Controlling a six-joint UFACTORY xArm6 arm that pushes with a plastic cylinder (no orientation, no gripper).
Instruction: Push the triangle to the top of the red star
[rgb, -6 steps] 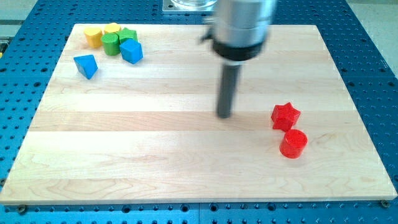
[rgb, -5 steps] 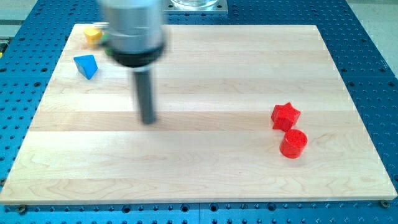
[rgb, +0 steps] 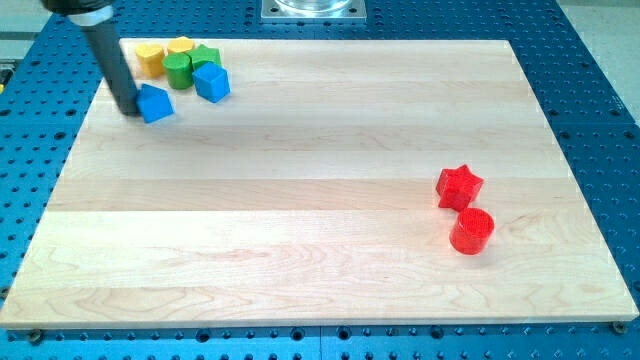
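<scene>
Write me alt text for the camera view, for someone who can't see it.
My tip sits against the view's left side of the blue triangle near the wooden board's top left. A yellow, green and blue cluster lies just above; the red star and red cylinder sit far right.

rod (rgb: 105, 50): top cut off by edge | blue triangle (rgb: 156, 103): left edge hidden

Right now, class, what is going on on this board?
My tip sits at the left side of the blue triangle, apparently touching it, near the board's top-left corner. The red star lies far off toward the view's right, with a red cylinder just below it. A cluster of yellow, green and blue blocks sits just above and right of the triangle.
</scene>
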